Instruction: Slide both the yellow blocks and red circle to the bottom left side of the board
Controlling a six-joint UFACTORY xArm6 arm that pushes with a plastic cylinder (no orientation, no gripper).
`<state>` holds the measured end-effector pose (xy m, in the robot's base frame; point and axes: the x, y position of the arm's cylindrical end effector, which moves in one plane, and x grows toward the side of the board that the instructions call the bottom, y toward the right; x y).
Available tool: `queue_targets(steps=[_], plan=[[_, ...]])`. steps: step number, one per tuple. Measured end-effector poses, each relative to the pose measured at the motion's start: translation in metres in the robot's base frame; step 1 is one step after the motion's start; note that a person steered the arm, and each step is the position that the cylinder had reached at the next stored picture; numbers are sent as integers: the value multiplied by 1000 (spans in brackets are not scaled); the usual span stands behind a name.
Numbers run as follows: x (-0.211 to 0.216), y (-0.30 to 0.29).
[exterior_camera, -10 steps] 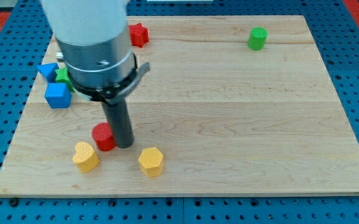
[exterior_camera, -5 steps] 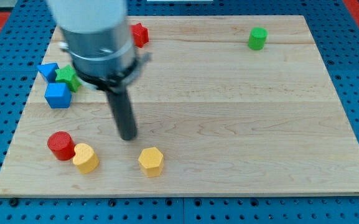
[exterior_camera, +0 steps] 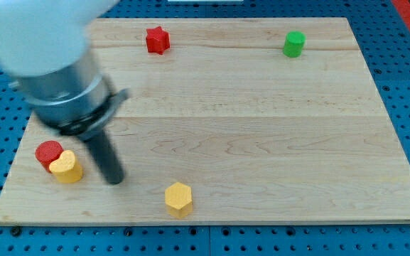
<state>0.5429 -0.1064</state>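
The red circle point(exterior_camera: 47, 153) sits near the board's left edge at the view's lower left, touching a yellow heart-shaped block point(exterior_camera: 66, 168) just to its lower right. My tip point(exterior_camera: 113, 180) rests on the board a short way right of the yellow heart block, with a small gap. A yellow hexagon block point(exterior_camera: 179, 198) lies near the view's bottom edge of the board, right of my tip and apart from it.
A red star block point(exterior_camera: 157, 39) lies at the view's top, left of centre. A green cylinder point(exterior_camera: 294, 43) stands at the top right. The arm's body covers the board's upper left. The wooden board point(exterior_camera: 261, 142) sits on a blue pegboard.
The red circle and yellow heart block have moved left toward the board's left edge. My tip has swept left and down. The yellow hexagon has shifted slightly. The arm now hides the blue and green blocks.
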Motion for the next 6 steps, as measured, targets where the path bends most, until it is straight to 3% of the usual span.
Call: queue_targets(steps=[1,2,3,5,6], plan=[[-18,112],[48,175],[75,158],[56,7],[19,-57]])
